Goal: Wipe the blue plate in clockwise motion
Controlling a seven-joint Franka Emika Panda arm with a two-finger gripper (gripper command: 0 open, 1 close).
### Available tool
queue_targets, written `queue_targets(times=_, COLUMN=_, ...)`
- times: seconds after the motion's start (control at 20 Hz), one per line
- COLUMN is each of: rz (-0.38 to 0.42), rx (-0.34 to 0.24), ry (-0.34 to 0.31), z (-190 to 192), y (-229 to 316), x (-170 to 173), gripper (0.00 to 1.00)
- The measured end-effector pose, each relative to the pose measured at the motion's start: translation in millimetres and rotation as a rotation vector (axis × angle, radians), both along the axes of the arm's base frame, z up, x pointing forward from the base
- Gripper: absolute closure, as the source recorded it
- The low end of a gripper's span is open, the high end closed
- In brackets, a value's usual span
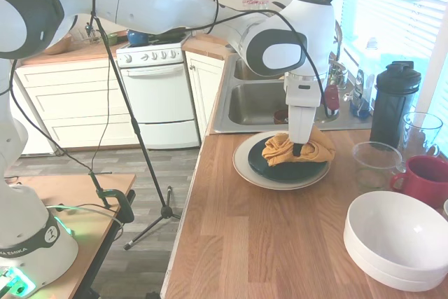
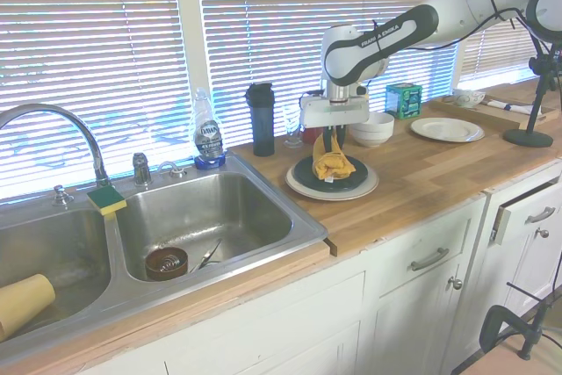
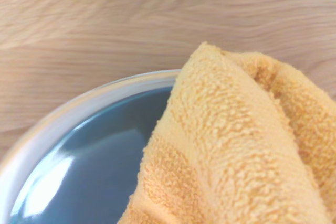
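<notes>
Where the claw [image 1: 299, 149] points straight down, it is clenched on a bunched mustard-yellow towel [image 1: 297, 149] that rests on the blue plate [image 1: 287, 169] directly beneath it. That plate is round, glossy and dark teal, with a shallow rim; the wrist view shows window light reflected on its smooth surface [image 3: 100, 177]. It sits nested on one larger cream plate [image 1: 246, 170], whose pale edge rings it all round, on the wooden counter [image 1: 273, 236].

Counted from the claw outward: one towel, one blue plate and one cream plate under it. Beyond the claw on the window side stand one black shaker bottle [image 1: 393, 103], one clear glass [image 1: 421, 131], one clear plastic cup [image 1: 375, 162] and one red mug [image 1: 427, 178]. Two stacked white bowls [image 1: 397, 239] sit further along the counter from the claw. On its other side is the steel sink [image 1: 253, 103].
</notes>
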State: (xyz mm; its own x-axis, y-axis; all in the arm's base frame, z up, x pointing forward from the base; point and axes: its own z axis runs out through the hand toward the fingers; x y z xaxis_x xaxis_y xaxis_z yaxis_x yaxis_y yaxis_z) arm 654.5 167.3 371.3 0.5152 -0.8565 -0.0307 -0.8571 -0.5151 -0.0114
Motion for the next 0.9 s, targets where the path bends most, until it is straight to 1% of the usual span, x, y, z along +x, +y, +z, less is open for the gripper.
queue_targets(times=0.25, rz=-0.026, rx=-0.013, ry=0.013, z=-3, y=-21, x=-4, gripper=1.0)
queue_targets(times=0.5, rz=-0.027, rx=-0.027, ry=0.018, z=4, y=-34, x=-25, gripper=1.0)
queue_targets(times=0.7, rz=-0.01, rx=-0.035, ry=0.019, z=8, y=-32, x=-50, gripper=1.0)
queue_targets(times=0.9, rz=0.035, rx=-0.042, ry=0.02, z=1, y=-13, x=-72, gripper=1.0)
